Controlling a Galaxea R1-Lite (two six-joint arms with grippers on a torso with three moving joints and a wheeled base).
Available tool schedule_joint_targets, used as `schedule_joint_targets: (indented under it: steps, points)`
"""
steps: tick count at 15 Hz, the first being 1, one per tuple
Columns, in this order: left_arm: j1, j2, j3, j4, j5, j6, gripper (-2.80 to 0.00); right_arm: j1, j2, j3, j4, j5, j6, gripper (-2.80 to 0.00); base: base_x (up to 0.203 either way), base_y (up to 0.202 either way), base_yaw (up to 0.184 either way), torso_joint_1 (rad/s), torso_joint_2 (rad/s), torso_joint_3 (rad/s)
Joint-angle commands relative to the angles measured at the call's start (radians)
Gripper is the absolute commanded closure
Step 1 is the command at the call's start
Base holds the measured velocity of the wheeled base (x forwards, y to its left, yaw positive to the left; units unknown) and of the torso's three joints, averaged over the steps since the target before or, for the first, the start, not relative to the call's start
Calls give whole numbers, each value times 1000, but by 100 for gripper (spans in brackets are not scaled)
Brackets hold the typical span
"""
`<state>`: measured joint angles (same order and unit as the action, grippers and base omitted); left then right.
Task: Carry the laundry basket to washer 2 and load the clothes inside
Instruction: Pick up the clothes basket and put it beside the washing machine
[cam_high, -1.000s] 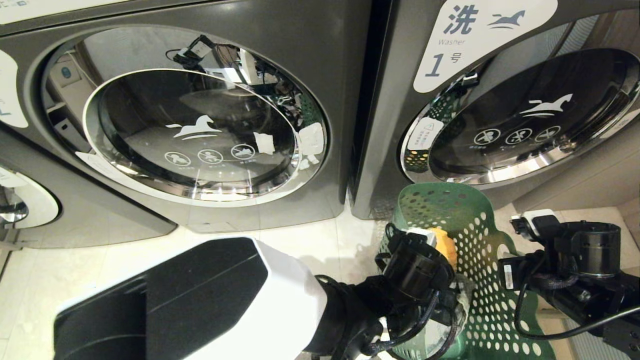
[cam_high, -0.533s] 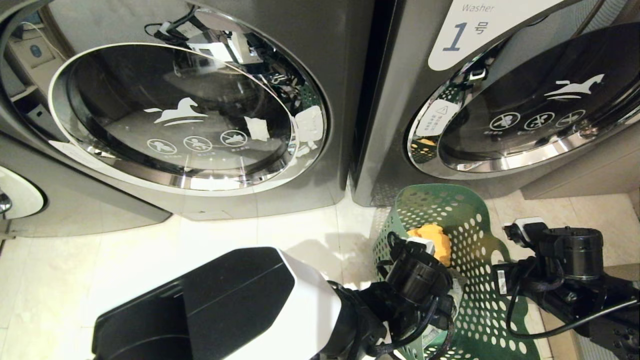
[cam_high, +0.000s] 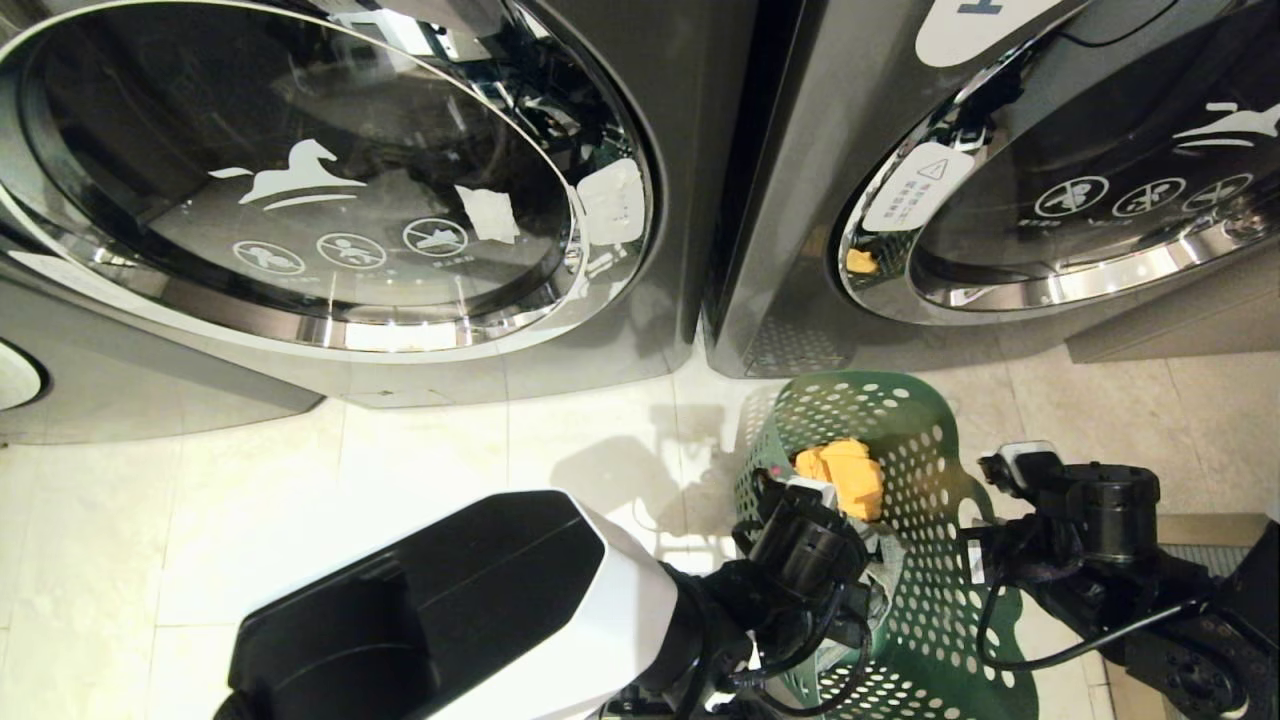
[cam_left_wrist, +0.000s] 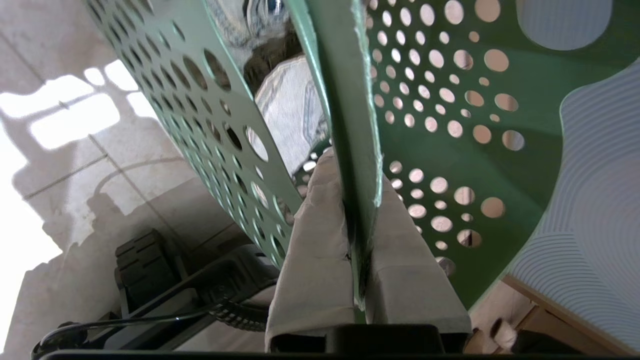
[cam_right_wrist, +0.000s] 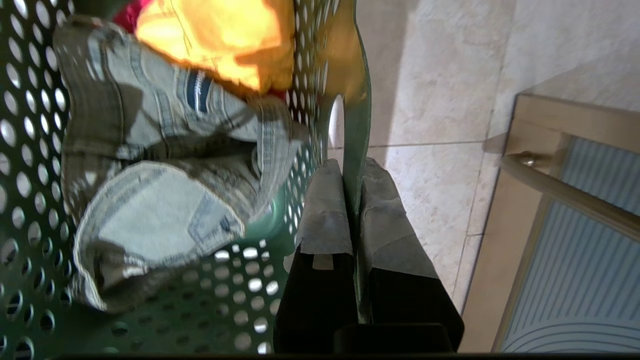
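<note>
The dark green perforated laundry basket hangs low over the tiled floor, in front of the gap between two washers. My left gripper is shut on its left rim, one pad on each side of the wall. My right gripper is shut on the right rim beside the loop handle. Inside lie the clothes: grey denim jeans, a yellow-orange cloth and a strip of red cloth. Washer 2 is on the left, with its round door shut and its label out of view.
Washer 1 stands to the right, door shut, directly behind the basket. Part of another machine shows at the far left. A wood-framed panel stands close on the basket's right. Pale floor tiles lie before washer 2.
The head view has tipped downward, so both washers slid up in the picture. Both arms have lowered the basket toward the floor, with their grips unchanged.
</note>
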<state>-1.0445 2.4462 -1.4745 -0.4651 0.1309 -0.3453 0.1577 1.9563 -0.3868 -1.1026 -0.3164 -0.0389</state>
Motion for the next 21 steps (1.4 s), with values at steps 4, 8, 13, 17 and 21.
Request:
schedule_joint_targets:
  steps: [4, 8, 13, 17, 21]
  points:
    - [14, 54, -65, -6, 43, 16, 0, -7, 54, -18, -37, -1, -6, 0, 0, 0, 0, 4, 0, -42]
    - [12, 110, -124, -6, 64, 34, 0, -18, 101, -42, -49, -4, -26, 0, 0, 0, 0, 0, 0, 0]
    - [15, 125, -135, -1, 65, 70, 0, -18, 155, -69, -96, -6, -58, 0, 0, 0, 0, 0, 0, 0]
    - [30, 146, -150, -7, 79, 71, 0, -18, 184, -69, -109, -7, -55, 0, 0, 0, 0, 0, 0, 0]
    - [30, 163, -170, -20, 123, 68, 0, -18, 199, -86, -118, -7, -59, 0, 0, 0, 0, 0, 0, 0]
